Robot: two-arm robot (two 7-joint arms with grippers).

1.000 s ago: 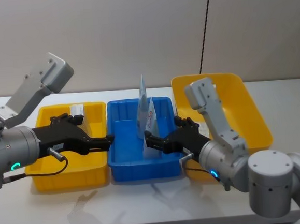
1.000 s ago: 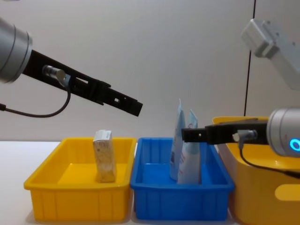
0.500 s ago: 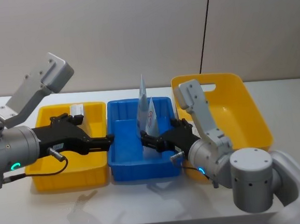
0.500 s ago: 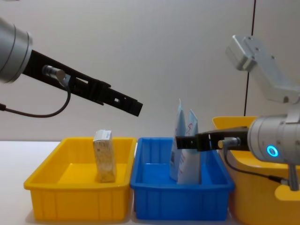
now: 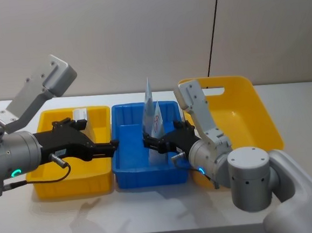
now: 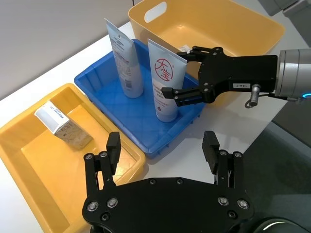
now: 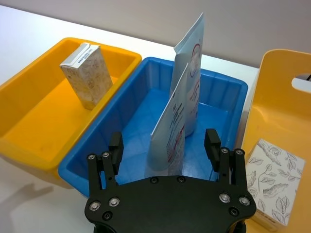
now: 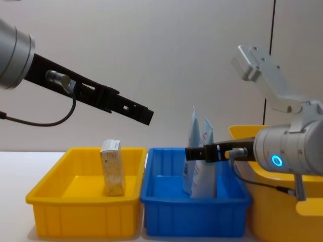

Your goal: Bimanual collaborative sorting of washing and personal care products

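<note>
Since 1 second earlier your right gripper [image 5: 150,142] had slid further left across the blue bin [image 5: 129,172], jaws spread wide around the nearer squeeze tube [image 5: 156,128], apparently not yet touching it. Your left gripper [image 8: 145,115] hung open above the seam between the yellow bin [image 5: 53,185] and the blue one. Behind the nearer tube stood the taller tube [image 5: 147,103], and the beige carton [image 8: 112,168] stood upright in the yellow bin.
</note>
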